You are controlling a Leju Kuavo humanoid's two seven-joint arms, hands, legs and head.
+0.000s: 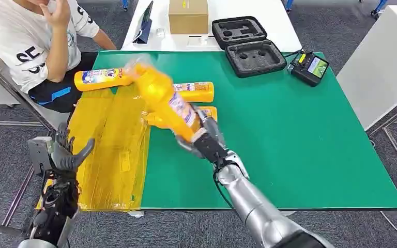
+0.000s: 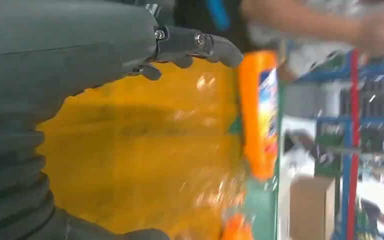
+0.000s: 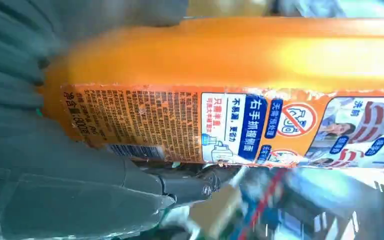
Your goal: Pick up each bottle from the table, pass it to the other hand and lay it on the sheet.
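My right hand point(image 1: 207, 138) grips the base end of an orange bottle point(image 1: 164, 101) and holds it tilted in the air above the table, its top pointing up and to the left; its label fills the right wrist view point(image 3: 230, 125). My left hand point(image 1: 62, 154) hangs open at the table's left edge, fingers spread, beside the yellow sheet point(image 1: 108, 155). One orange bottle point(image 1: 101, 79) lies at the sheet's far end. A second point(image 1: 196, 91) lies on the green mat behind the held one. A third orange bottle point(image 1: 207, 111) peeks out beside my right hand.
A person point(image 1: 36, 36) sits at the table's far left corner. A cardboard box point(image 1: 188, 15), an open black foam case point(image 1: 248, 45) and a small controller point(image 1: 310, 67) stand at the back. The green mat point(image 1: 300, 139) covers the table's right half.
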